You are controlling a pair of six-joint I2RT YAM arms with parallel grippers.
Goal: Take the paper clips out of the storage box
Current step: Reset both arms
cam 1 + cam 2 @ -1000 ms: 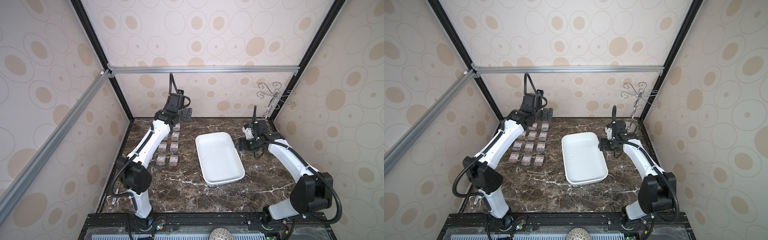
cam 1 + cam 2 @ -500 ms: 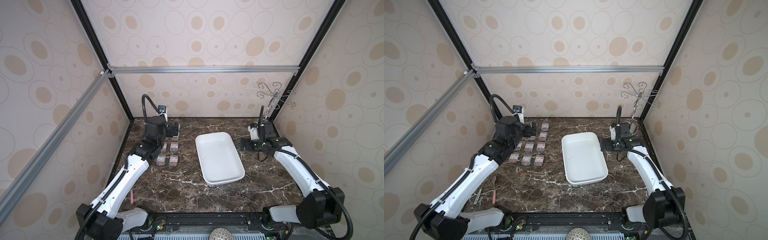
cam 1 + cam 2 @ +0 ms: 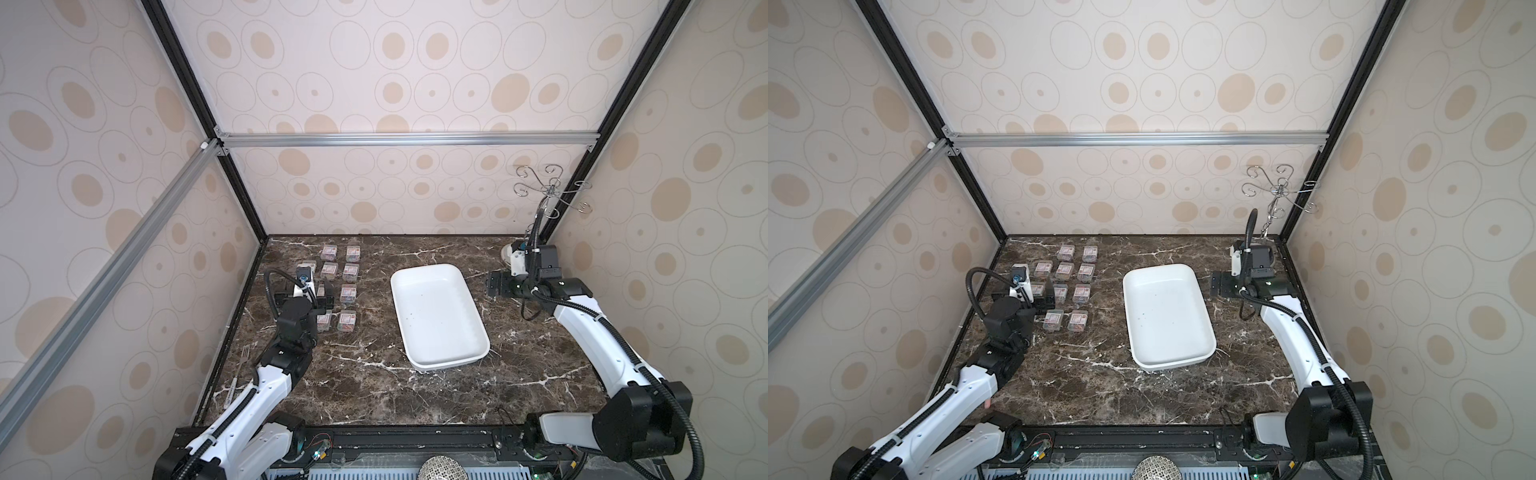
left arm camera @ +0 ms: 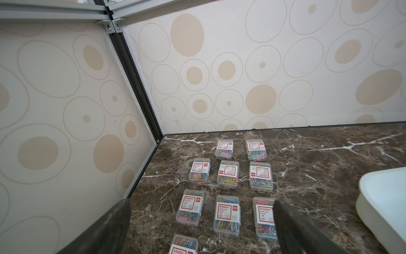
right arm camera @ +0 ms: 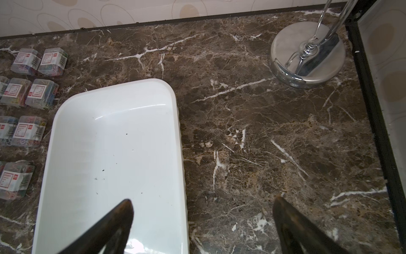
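chrome stand [image 5: 307,57] near right gripper [image 5: 203,202], paper clips [image 4: 227,216] under left gripper [image 4: 201,203], both spread, fork only in a top view

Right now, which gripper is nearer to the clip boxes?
Left. The left gripper is over the clip boxes; the right gripper is beyond the tray, on its side away from them.
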